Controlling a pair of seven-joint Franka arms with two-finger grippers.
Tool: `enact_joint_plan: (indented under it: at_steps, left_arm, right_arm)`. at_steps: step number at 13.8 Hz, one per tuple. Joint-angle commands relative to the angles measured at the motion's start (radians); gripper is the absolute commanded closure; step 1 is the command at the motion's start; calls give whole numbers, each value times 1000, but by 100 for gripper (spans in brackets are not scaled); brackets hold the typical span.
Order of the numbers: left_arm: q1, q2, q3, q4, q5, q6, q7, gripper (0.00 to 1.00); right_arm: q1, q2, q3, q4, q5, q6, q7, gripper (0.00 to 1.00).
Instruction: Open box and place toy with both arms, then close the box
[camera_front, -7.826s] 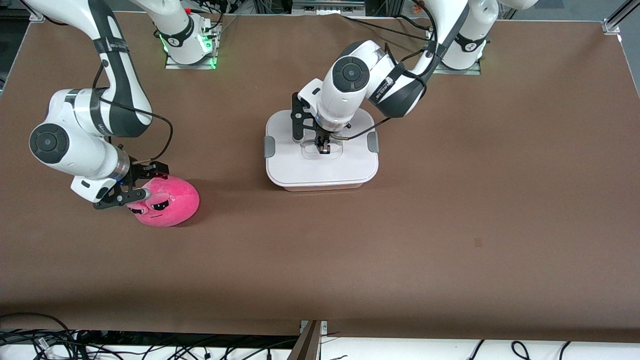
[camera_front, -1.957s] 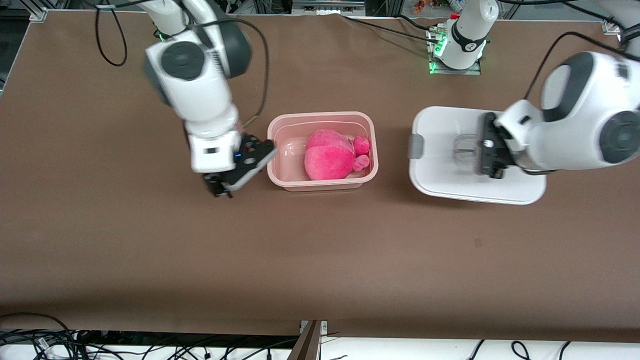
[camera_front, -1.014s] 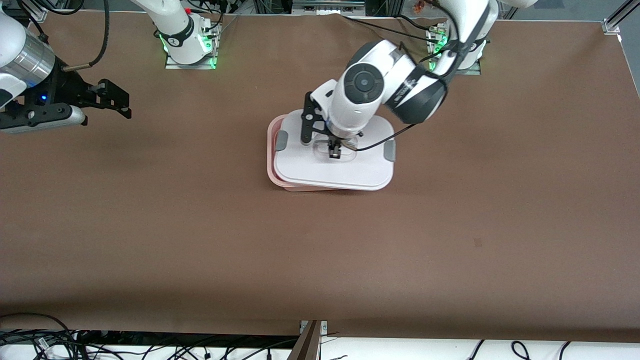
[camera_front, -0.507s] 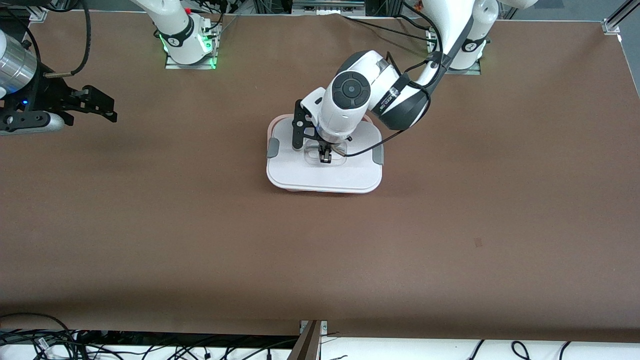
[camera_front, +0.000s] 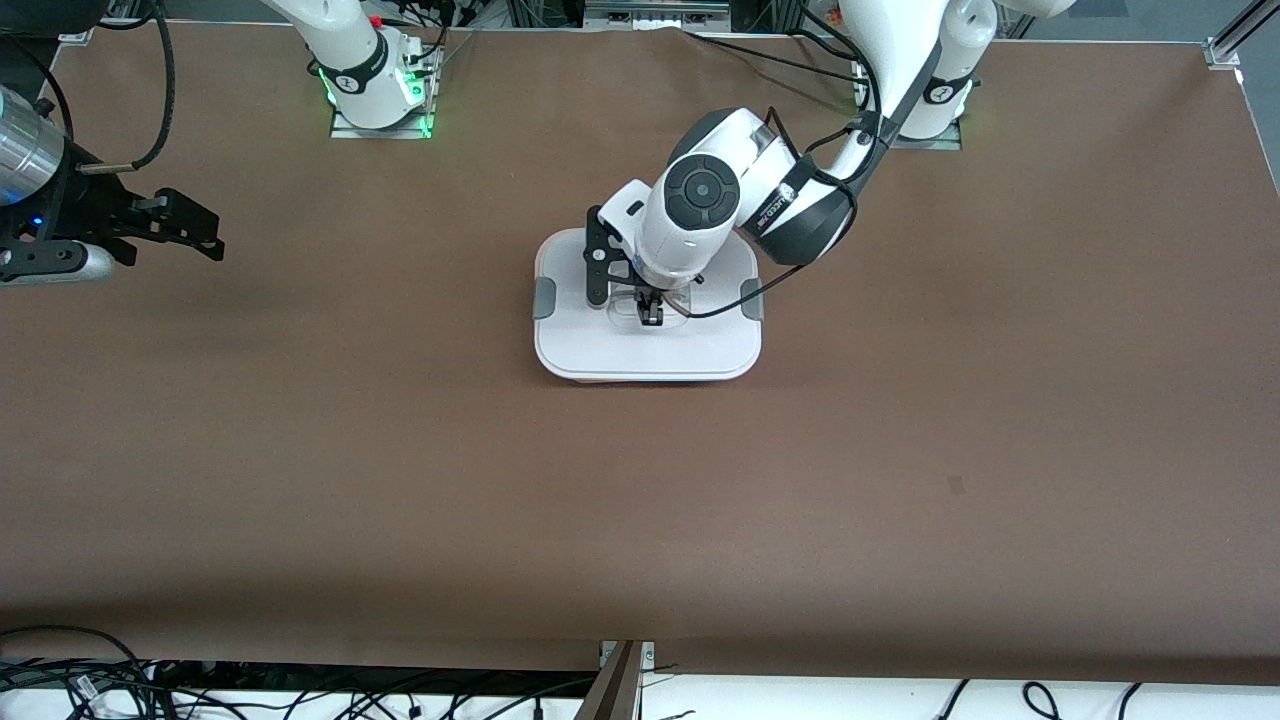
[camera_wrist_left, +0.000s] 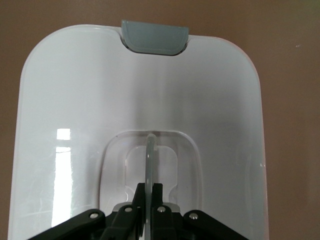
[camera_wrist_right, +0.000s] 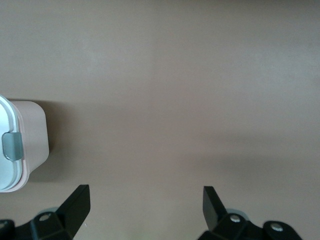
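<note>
At the right arm's end of the tabletop (camera_front: 400, 480) we find the right gripper (camera_front: 195, 232), held up over bare brown surface well apart from the box (camera_front: 648, 345). Its fingers (camera_wrist_right: 75, 205) are spread wide with nothing between them, and in the right wrist view we see only the tabletop under them, with one corner of the box at the edge of that picture: a pinkish tub wall beneath a white rim and one grey clip (camera_wrist_right: 12, 145). This arm waits.

Moving toward the middle, we come to the box, standing on the tabletop about midway between the two arms' ends. The white lid (camera_front: 690, 350) sits on top of it and covers it from above, so that only a thin pinkish line of the tub shows under the lid's edge nearest the front camera. One grey clip (camera_front: 543, 297) sits at the side toward the right arm's end, and the other grey clip (camera_front: 752, 298) at the side toward the left arm's end.

The left arm (camera_front: 800, 190) reaches down from its base to the lid's centre. The left gripper (camera_front: 651, 313) is in the recessed handle (camera_wrist_left: 151, 150), and in the left wrist view we see its fingers (camera_wrist_left: 156, 197) drawn narrow, pinched on the thin upright rib of that handle.

We cannot see the toy: the lid hides the inside of the box.
</note>
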Motion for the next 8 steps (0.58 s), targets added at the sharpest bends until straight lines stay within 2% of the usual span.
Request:
enact_joint_plan:
  at_steps: [1, 8]
  left_arm:
    - [-9, -1, 8, 7, -33, -13, -5, 100]
    - [-5, 13, 8, -3, -34, -13, -36, 100]
  right_arm:
    - [3, 9, -4, 22, -14, -5, 3, 0]
    - [3, 7, -11, 22, -14, -7, 1, 0]
